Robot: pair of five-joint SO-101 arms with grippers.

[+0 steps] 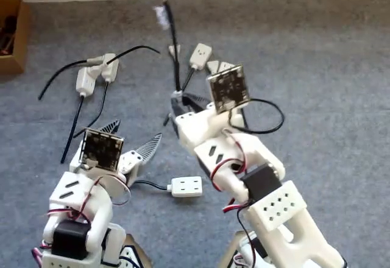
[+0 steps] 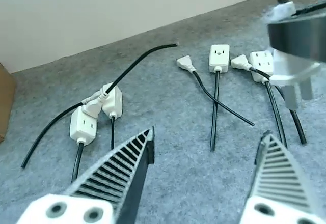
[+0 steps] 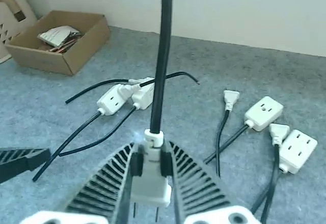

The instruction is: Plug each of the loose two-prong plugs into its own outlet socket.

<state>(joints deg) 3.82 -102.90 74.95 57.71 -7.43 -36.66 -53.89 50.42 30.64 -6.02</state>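
High view
- Bench: we note a grey carpet-like cover [image 1: 317, 67]. A cardboard box [image 1: 12, 36] sits at the far left edge.
- Left end effector [image 1: 131, 137]: near left, fingers spread wide apart.
- Right end effector [image 1: 183, 105]: near the middle, clamped on a white held plug [image 1: 177, 93]. The plug's black cord [image 1: 172, 42] runs up toward the far side.
- Triple outlet [image 1: 186, 186]: lies on the near side between the two arms, on a short black lead.
- Left outlet pair [image 1: 97, 73]: two white outlets touching, far left, with their cords trailing to the near side.
- Far outlet [image 1: 200, 53]: beyond the right end effector, with a loose plug [image 1: 175, 50] near it.

Left wrist view
- Left end effector [image 2: 201, 168]: both ribbed fingers [image 2: 122, 168] stand well apart above the carpet.
- Left outlet pair [image 2: 97, 114]: a small plug [image 2: 91, 104] lies touching between the two. We cannot tell whether it is seated.
- Loose plug [image 2: 184, 62]: just beside the far outlet [image 2: 219, 57], their cords crossing.
- Second loose plug [image 2: 239, 62]: touching or nearly touching a wide outlet [image 2: 262, 60].
- Right end effector [image 2: 300, 35]: blurred at the edge, with the held plug [image 2: 290, 79] below it.

Right wrist view
- Right end effector [image 3: 152, 152]: both fingers are pressed against the held plug [image 3: 150, 183]. The prongs are free and the black cord [image 3: 162, 56] stands straight up.
- Sockets: the left outlet pair [image 3: 127, 96], far outlet [image 3: 263, 110] and wide outlet [image 3: 298, 150] lie on the carpet beyond, apart from the held plug.
- Cardboard box [image 3: 58, 40]: by the wall, with papers inside.
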